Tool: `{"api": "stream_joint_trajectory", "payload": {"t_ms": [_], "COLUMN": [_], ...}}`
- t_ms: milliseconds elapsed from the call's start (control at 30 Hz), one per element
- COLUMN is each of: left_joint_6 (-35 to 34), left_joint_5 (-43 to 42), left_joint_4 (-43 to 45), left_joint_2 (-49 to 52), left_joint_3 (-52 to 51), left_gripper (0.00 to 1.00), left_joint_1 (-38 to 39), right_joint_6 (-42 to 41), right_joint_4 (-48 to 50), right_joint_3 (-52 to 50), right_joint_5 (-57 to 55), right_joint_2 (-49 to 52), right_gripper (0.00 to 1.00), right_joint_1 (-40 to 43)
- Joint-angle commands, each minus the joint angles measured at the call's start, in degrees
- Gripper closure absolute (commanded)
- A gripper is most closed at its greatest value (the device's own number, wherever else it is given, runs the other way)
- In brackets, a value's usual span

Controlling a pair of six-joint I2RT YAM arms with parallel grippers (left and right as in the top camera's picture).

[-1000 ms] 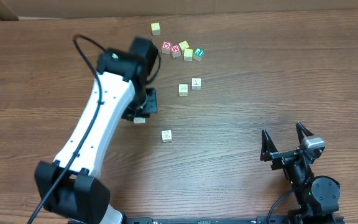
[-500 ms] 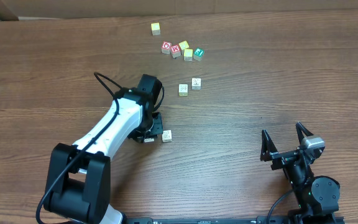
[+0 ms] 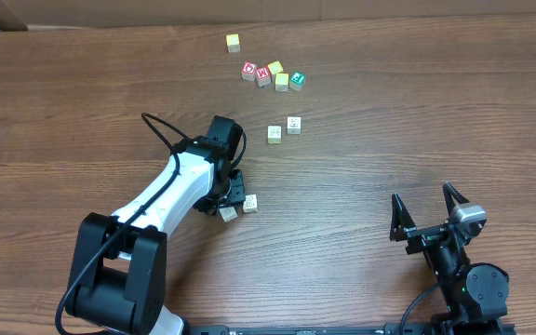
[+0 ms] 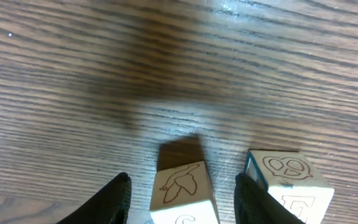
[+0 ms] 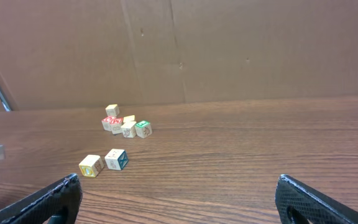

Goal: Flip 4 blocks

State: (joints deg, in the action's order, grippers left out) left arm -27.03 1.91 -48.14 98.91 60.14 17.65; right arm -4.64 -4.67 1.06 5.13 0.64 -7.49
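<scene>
We see a left arm (image 3: 170, 191) with a smooth white shell between black joints, and a thin black cable (image 3: 153, 126) looping off it. Its fingertips (image 4: 115, 194) are rounded, matte black. Our right arm (image 3: 468, 279) is all black, with a small silver-grey block (image 3: 468, 214) and slim pointed fingers (image 3: 396, 220).

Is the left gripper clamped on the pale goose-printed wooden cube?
No, the left gripper straddles the pale goose-printed wooden cube with gaps both sides.
</scene>
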Motion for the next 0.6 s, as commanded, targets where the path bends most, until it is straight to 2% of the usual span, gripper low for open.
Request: {"api": "stream_joint_trajectory", "payload": {"t_ms": [0, 167, 200, 267, 300, 467, 567], "left_joint_6": [1.4, 1.6, 1.6, 1.5, 1.5, 1.5, 1.0], "left_joint_5": [0.2, 0.1, 0.1, -0.1, -0.1, 0.0, -0.1], "left_joint_4": [0.1, -5.3, -7.7, -12.1, -14.0, -20.7, -20.2], "left_joint_2": [-0.6, -0.6, -0.6, -0.6, -0.6, -0.5, -0.5], "left_joint_3": [1.7, 8.9, 11.0, 13.9, 14.5, 12.0, 7.0], "left_gripper": [0.56, 0.64, 0.68, 0.92, 0.96, 0.96, 0.96], "left_joint_1": [0.0, -2.5, -3.1, -3.9, -4.2, -4.1, -4.1], "right_joint_6": [0.2, 0.2, 0.2, 0.2, 0.2, 0.2, 0.2], "right_joint_4": [0.3, 0.3, 0.3, 0.3, 0.3, 0.3, 0.3], "right_joint_3": [-0.6, -0.6, -0.6, -0.6, -0.6, -0.6, -0.6], "right_joint_5": [-0.1, -0.1, -0.1, -0.1, -0.1, -0.1, -0.1], "right_joint_2": [-0.2, -0.2, -0.2, -0.2, -0.2, -0.2, -0.2], "right_gripper": [0.0, 0.0, 0.0, 0.0, 0.0, 0.0, 0.0], "right_joint_1": [0.3, 0.3, 0.3, 0.3, 0.3, 0.3, 0.3]}}
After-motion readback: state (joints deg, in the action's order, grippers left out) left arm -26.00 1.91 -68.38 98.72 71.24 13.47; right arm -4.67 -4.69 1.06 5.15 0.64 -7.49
